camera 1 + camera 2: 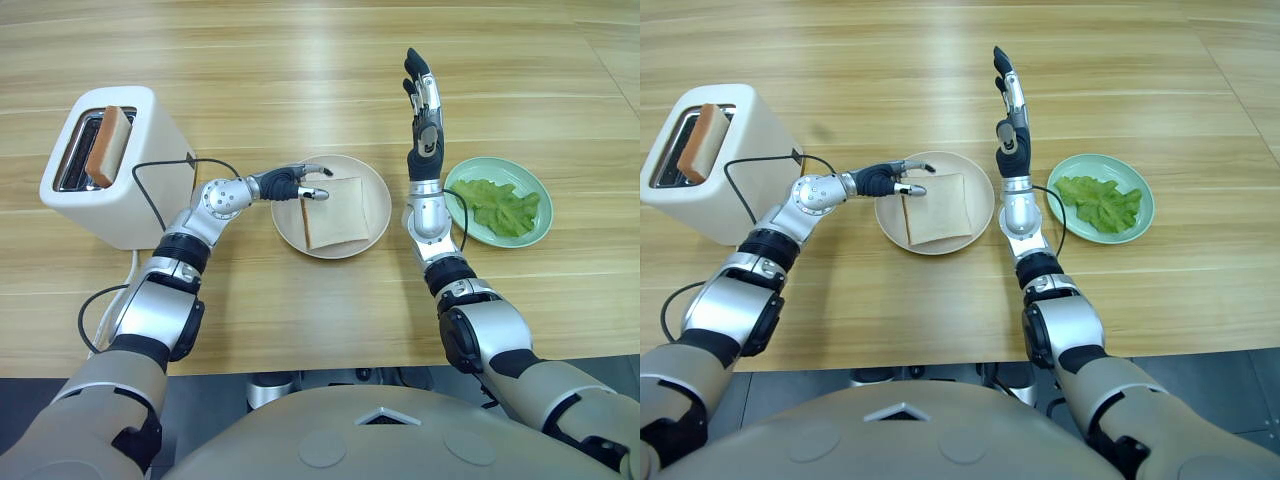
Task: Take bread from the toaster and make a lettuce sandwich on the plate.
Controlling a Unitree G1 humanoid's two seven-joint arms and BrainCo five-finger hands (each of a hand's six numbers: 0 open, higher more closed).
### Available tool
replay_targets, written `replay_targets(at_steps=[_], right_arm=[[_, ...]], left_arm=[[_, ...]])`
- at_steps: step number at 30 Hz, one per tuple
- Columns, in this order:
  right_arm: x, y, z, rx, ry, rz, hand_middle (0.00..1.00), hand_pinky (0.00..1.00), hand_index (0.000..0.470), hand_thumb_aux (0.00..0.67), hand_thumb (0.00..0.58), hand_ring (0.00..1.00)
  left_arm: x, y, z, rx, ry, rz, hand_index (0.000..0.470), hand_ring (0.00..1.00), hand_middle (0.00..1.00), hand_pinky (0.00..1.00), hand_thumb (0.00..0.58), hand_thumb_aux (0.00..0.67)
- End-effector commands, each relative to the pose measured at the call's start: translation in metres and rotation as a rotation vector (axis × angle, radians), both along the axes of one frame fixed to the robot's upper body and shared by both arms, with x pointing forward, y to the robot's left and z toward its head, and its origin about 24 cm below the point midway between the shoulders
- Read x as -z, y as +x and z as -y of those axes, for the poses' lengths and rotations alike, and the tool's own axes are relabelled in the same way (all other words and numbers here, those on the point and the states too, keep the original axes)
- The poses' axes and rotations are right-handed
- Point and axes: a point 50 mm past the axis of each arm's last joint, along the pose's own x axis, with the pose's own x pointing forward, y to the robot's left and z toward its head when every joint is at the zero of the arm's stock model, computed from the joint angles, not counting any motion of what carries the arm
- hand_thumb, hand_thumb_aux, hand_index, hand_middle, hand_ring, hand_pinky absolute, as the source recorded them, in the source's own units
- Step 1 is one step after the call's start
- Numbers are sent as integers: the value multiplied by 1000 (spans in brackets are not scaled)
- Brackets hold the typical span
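Left hand (pixel 290 184), fingers apart, at the bread slice (pixel 336 212) on the plate (pixel 379 195); right hand (pixel 425 112), fingers straight and empty, upright beside the lettuce (pixel 500 208); second slice (pixel 108 147) in the toaster (pixel 152 150).

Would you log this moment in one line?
left hand at white bread slice on beige plate; right hand open, upright; second slice in white toaster; lettuce in green dish

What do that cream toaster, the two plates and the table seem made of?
Cream box-shaped toaster: likely matte plastic, smooth with rounded corners, no glare. Round beige plate and pale green plate: matte plastic or ceramic, hard to tell; even colour, soft sheen. Light brown table: wood or wood-look laminate, showing long grain lines and plank seams.
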Motion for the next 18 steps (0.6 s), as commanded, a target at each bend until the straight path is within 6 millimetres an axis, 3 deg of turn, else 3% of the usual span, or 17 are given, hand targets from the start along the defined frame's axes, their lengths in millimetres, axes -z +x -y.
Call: replay_targets(at_steps=[1,11,18], right_arm=[[3,-1,-2,-8,-7,-9,0,0,0,0,0,0],[4,-2,-4,-20,-9,-11,0,0,0,0,0,0],[1,-2,-3,-24,-16,0,0,0,0,0,0,0]], left_arm=[[-8,6,-3,-11,89,151,0,1000,1000,1000,0,0],[-46,16,-1,-23,53,529,0,1000,1000,1000,0,0],[-61,15,-6,-94,-84,625,0,1000,1000,1000,0,0]])
